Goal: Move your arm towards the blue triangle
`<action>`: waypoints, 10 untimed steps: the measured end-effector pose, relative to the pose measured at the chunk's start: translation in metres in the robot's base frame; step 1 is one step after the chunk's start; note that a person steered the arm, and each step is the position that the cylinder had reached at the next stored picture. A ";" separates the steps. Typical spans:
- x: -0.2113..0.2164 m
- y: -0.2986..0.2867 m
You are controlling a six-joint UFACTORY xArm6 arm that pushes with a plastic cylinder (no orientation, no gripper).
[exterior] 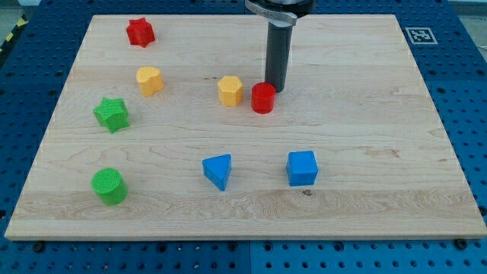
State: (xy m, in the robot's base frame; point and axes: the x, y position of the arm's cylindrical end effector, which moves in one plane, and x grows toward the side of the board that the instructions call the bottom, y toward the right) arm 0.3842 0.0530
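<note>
The blue triangle point(218, 170) lies on the wooden board point(365, 137) below the view's centre. My tip point(275, 90) stands near the view's top centre, touching or just behind a red cylinder point(263, 98). The tip is well above and a little right of the blue triangle, with the red cylinder between them.
A blue cube point(302, 168) sits right of the triangle. A yellow hexagon point(230, 90) is left of the red cylinder. A yellow block point(150, 80), red star point(140, 32), green star point(112, 114) and green cylinder point(109, 186) lie on the view's left.
</note>
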 end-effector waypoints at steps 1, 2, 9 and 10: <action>0.015 0.054; 0.021 0.057; 0.103 0.106; 0.104 0.106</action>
State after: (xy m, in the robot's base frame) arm 0.4883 0.1591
